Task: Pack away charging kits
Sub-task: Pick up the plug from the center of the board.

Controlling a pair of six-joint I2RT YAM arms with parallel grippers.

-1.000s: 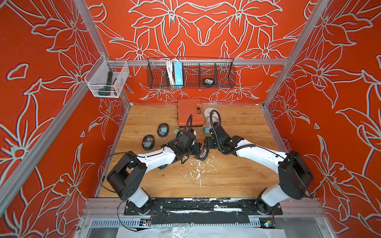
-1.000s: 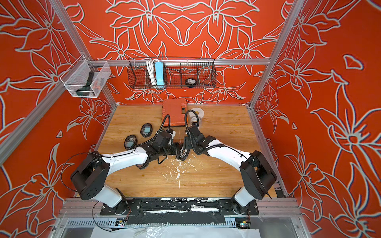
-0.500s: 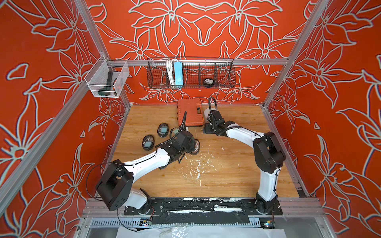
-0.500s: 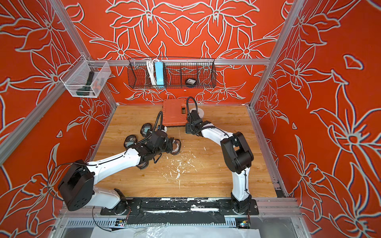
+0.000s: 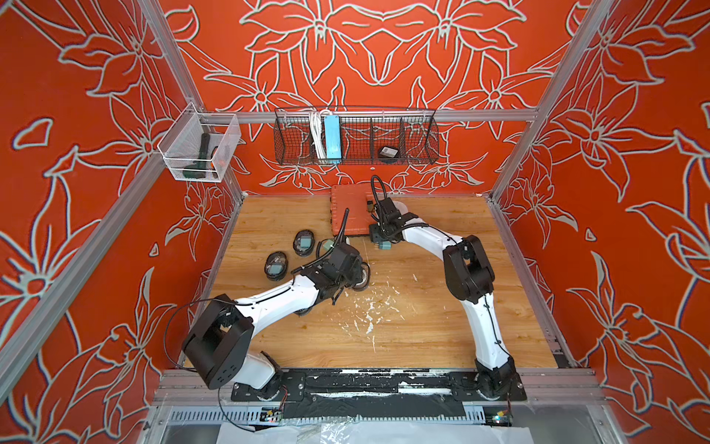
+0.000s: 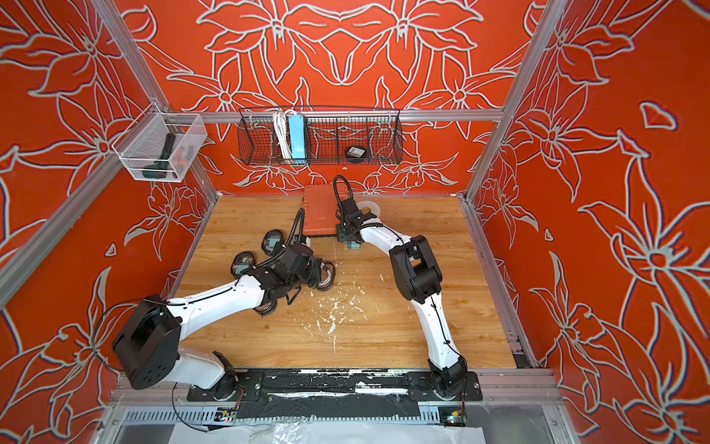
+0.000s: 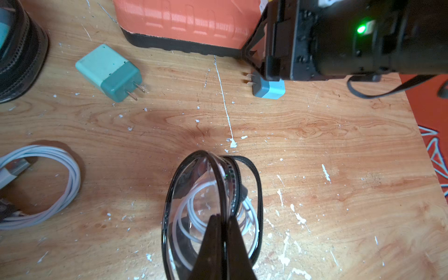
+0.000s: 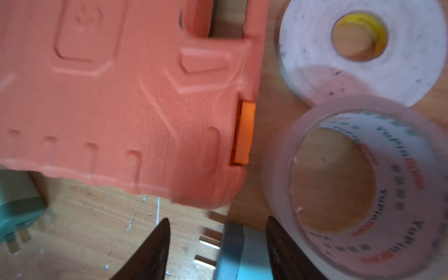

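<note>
Swung back from the middle, the right claw [image 8: 218,219] now straddles a teal plug [image 8: 232,254] beside the orange case [image 8: 121,97], jaws apart and gripping nothing, arm stretched low; the left claw [image 7: 223,218], clenched on the pouch [image 7: 191,179] rim, props it open, I'd guess for that 1 plug; a cable [image 7: 184,211] lies inside.

Two arms of the same build. Left arm [image 5: 276,300] and right arm [image 5: 426,238] have white rounded link shells and chunky black joint housings [image 5: 217,346], the big one with small holes on its face. A thin black cable [image 5: 493,326] runs along the white links. A black cable loop [image 5: 378,186] sits just behind the right gripper [image 8: 218,218], and a ribbed black hose [image 5: 343,226] behind the left gripper [image 7: 223,217]. Fingers [image 8: 150,252] are dark and tapered to points. A green light [image 7: 361,29] shows on the black housing behind the right gripper. Black base plate [image 5: 376,388].
</note>
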